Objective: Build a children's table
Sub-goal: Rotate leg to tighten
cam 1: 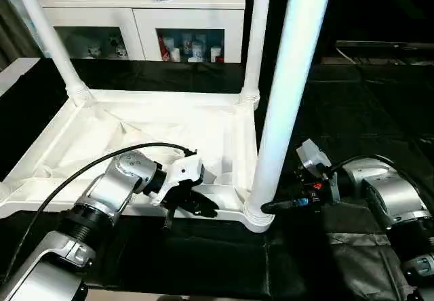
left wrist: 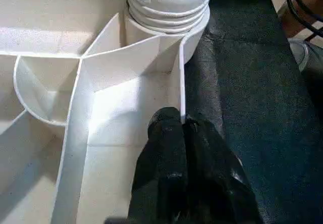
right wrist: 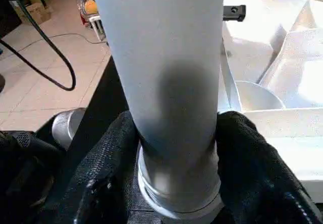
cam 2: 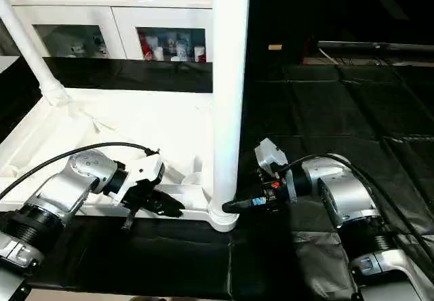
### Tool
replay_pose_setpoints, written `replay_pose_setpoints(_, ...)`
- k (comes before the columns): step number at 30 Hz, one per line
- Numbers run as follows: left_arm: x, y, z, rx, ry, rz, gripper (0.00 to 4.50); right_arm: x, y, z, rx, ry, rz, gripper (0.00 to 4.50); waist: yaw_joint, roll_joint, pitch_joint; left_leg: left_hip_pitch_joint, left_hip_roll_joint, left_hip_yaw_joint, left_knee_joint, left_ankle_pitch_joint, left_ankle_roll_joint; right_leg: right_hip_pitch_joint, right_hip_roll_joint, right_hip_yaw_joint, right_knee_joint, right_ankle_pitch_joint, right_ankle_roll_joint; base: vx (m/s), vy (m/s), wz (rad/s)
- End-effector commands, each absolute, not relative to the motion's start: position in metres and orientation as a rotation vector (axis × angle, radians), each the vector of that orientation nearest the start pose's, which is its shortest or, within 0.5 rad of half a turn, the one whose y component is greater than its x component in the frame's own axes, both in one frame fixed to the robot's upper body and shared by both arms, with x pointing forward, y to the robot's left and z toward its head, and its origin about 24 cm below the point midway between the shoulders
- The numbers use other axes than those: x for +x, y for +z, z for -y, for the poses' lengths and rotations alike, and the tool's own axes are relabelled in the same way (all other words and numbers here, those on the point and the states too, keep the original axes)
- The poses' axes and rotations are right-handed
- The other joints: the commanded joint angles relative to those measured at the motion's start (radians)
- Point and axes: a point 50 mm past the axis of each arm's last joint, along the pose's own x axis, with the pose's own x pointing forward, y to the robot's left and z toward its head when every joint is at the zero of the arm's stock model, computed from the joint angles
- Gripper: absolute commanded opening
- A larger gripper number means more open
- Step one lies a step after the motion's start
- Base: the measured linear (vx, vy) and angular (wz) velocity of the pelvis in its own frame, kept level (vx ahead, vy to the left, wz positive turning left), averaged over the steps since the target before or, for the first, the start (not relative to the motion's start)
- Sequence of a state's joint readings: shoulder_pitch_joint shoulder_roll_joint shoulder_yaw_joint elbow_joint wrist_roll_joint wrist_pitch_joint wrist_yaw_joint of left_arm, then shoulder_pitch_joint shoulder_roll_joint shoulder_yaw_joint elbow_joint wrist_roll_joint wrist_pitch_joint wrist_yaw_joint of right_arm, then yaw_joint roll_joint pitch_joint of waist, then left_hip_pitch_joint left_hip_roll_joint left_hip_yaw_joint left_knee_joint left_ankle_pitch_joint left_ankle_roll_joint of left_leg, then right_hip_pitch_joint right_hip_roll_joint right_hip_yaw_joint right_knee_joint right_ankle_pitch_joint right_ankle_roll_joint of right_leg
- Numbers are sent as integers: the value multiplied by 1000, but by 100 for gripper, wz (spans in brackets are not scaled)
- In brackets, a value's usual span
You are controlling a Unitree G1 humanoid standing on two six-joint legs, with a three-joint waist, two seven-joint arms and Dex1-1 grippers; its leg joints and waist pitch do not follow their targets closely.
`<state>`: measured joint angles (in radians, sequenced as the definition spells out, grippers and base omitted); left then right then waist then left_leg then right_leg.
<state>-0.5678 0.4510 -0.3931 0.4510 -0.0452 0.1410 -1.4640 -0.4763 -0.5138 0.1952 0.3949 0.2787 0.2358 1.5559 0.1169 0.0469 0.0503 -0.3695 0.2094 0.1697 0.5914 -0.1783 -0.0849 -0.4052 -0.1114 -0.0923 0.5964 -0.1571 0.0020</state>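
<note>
The children's table lies upside down on black cloth, its ribbed white top (cam 1: 156,121) facing up. Three white legs stand in corner sockets: far left (cam 1: 47,36), far right (cam 1: 256,36) and near right (cam 1: 288,91). My left gripper (cam 1: 196,206) is shut on the top's near rim (left wrist: 179,77), just left of the near right socket. My right gripper (cam 1: 268,207) reaches in from the right at the base of the near right leg (right wrist: 161,57). Its black fingers (right wrist: 108,158) hug both sides of the leg just above the collar.
A white cabinet (cam 1: 135,9) with glass doors stands behind the table, a dark bundle on top of it. Black cloth (cam 1: 366,111) covers the work table to the right. Cables (cam 1: 102,162) run along both forearms.
</note>
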Motion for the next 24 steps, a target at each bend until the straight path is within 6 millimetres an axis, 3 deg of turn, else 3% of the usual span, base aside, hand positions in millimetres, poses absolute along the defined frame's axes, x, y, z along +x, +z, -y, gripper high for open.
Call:
replay_pose_setpoints(1, 290, 66, -122, 448, -1723, -483, 0, 282, 75, 168, -77, 1625, -396, 199, -4, -17, -74, 7, 18, 7, -67, -203, 69, 55, -31, 39, -59, -246, -248, 0, 0, 0)
replay_pose_setpoints(6, 292, 64, -122, 444, -1684, -484, 0, 278, 73, 166, -63, 1633, -396, 194, -3, -17, -73, 8, 18, 7, -68, -213, 66, 54, -31, 39, -61, -261, -243, 0, 0, 0)
replay_pose_setpoints(12, 305, 60, -118, 398, -1501, -477, 0, 273, 66, 156, 24, 1549, -349, 193, -2, -17, -70, 11, 17, 8, -70, -237, 56, 50, -31, 41, -68, -310, -226, 0, 0, 0)
replay_pose_setpoints(13, 306, 60, -117, 389, -1481, -470, 0, 273, 65, 154, 28, 1532, -340, 193, -1, -17, -66, 17, 16, 9, -70, -268, 47, 46, -33, 40, -76, -362, -216, 0, 0, 0)
replay_pose_setpoints(15, 311, 61, -113, 344, -1421, -453, 0, 274, 60, 150, 54, 1476, -332, 193, -5, -19, -64, 11, 13, 4, -74, -276, 37, 51, -34, 37, -80, -419, -188, 0, 0, 0)
replay_pose_setpoints(17, 315, 63, -108, 317, -1372, -446, 0, 278, 55, 143, 57, 1390, -325, 193, -10, -20, -61, 14, 12, 4, -75, -298, 32, 47, -34, 35, -89, -475, -161, 0, 0, 0)
replay_pose_setpoints(19, 321, 66, -100, 292, -1304, -429, 0, 288, 49, 134, 81, 1238, -327, 193, -21, -24, -59, 15, 8, 0, -76, -315, 18, 43, -35, 30, -98, -539, -131, -26, -1, -2)
replay_pose_setpoints(22, 328, 70, -87, 248, -1211, -412, 0, 296, 44, 117, 129, 1096, -323, 193, -44, -25, -57, 1, 1, -7, -78, -317, 2, 51, -35, 19, -103, -598, -88, 0, 0, 0)
replay_pose_setpoints(24, 334, 74, -77, 219, -1137, -399, 0, 298, 42, 101, 135, 1035, -324, 193, -53, -21, -56, 6, 0, -9, -77, -336, 1, 44, -36, 15, -112, -622, -73, 0, 0, 0)
